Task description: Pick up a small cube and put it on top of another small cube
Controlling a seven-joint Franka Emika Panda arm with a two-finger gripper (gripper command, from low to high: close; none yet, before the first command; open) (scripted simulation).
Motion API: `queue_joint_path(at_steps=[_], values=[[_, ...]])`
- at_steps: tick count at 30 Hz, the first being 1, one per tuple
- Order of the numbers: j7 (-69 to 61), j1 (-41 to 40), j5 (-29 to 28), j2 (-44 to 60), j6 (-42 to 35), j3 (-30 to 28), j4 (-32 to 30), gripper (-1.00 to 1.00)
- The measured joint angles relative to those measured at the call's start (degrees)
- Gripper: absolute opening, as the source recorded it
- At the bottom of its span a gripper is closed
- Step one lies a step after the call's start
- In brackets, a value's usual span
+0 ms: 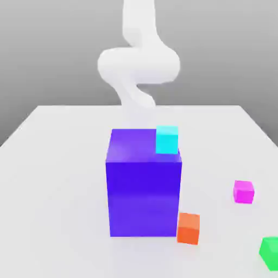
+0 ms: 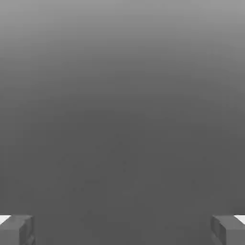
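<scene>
The jaws stand wide apart with nothing between them: in the hand view the 2 grey fingertips (image 2: pixel 16 229) sit at opposite edges, and the gripper (image 2: pixel 122 230) faces only plain grey background.

Going from the exterior view's left to its right, the white table (image 1: pixel 49 179) carries first the big blue-purple block (image 1: pixel 144 190), standing near the middle. The white arm (image 1: pixel 138 62) rises behind it, so the block hides where the arm meets the table. The cyan cube (image 1: pixel 166 139) appears at the block's upper right corner; whether it rests on top or lies behind cannot be told. The orange cube (image 1: pixel 188 228) sits just beside the block's lower right corner. Farther right, well apart from the block, lies the small magenta cube (image 1: pixel 244 191), free on the table. The small green cube (image 1: pixel 270 252) lies nearer the camera, cut by the frame's edge.

Neither cube is touched, so the pick looks not yet begun. Both being in the open should suit a grasp from above.
</scene>
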Motion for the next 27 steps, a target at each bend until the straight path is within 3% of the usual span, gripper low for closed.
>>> queue_joint_path(at_steps=[15,22,27], values=[[38.3,-9.8,-18.6,26.2,10.2,28.2,-10.2,0.00],[56.1,-8.2,-27.3,38.5,14.8,35.7,-14.9,0.00],[65.6,-3.3,-28.9,45.2,19.5,37.6,-18.7,0.00]])
